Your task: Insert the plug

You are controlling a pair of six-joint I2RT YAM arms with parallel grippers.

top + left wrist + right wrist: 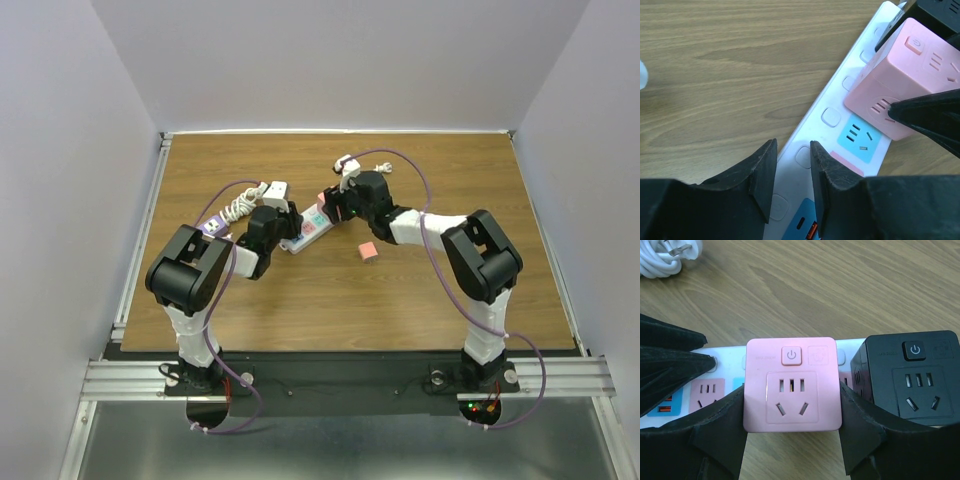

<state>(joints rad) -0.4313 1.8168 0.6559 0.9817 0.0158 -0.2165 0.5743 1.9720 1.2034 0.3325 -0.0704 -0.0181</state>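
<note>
- Right claw clamped the pink cube plug by both flanks, presumably to steer its pins down; the cube sat over the white power strip, tilted in the left wrist view and seemingly not fully home
- Left claw hung at the strip's near end, fingers a narrow gap apart with nothing between them; probably there to steady the strip, contact unclear
- Black cube stood on the strip at 3 o'clock of the pink one
- Count: one strip; two cubes; one white cord coil at 10 o'clock; one loose pink block on the surface
</note>
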